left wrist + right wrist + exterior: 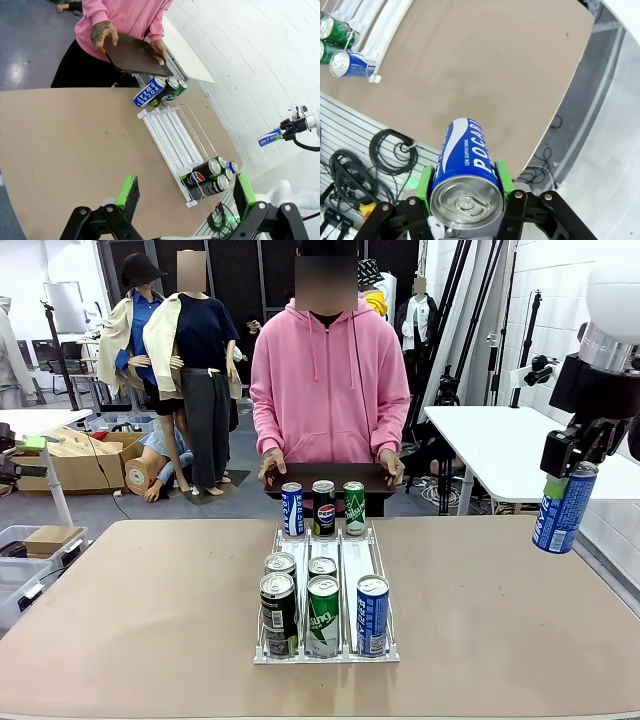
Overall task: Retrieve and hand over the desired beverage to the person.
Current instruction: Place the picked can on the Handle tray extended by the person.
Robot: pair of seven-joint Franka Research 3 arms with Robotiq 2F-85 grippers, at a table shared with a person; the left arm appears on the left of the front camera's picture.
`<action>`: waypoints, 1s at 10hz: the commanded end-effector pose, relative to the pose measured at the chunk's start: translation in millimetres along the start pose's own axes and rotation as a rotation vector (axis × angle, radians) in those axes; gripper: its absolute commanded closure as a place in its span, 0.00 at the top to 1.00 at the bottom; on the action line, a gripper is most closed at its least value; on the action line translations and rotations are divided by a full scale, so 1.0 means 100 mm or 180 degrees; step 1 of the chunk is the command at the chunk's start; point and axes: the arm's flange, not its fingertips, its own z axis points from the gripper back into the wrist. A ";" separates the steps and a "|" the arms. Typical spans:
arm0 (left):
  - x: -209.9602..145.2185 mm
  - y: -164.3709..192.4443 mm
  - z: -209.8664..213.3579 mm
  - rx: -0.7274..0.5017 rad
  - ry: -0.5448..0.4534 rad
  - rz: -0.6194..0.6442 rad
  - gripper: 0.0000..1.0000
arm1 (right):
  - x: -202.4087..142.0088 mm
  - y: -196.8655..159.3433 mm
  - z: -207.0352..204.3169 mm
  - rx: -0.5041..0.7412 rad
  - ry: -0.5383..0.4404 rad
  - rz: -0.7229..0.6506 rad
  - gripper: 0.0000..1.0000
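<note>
**Blue can held clear at the right edge**

The right end effector [572, 472] is clamped on a blue Pocari can [563, 510], green pads against its sides. The can is lifted off the surface near the right edge of the desk [150, 590], well apart from the white rack [327, 655] at the middle. The left end effector [186, 195] hangs with jaws wide and nothing between them. Broad bare tan surface lies on both sides of the rack, and cans [322, 612] stand at its near and far ends. The person [328, 380], in a pink hoodie, stands at the far edge, both hands holding a dark tray [328, 478] just behind the far cans. A white table [500, 445] stands behind on the right
</note>
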 end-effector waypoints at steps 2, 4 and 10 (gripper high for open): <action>0.01 -0.02 0.01 -0.0019 -0.0021 0.0019 1.00 | 0.02 0.01 0.03 -0.0006 -0.0004 -0.0016 0.16; 0.01 -0.02 0.01 -0.0019 -0.0021 0.0019 1.00 | 0.02 0.01 0.03 -0.0006 -0.0004 -0.0016 0.16; 0.01 -0.02 0.01 -0.0019 -0.0021 0.0019 1.00 | 0.02 0.01 0.03 -0.0006 -0.0004 -0.0016 0.16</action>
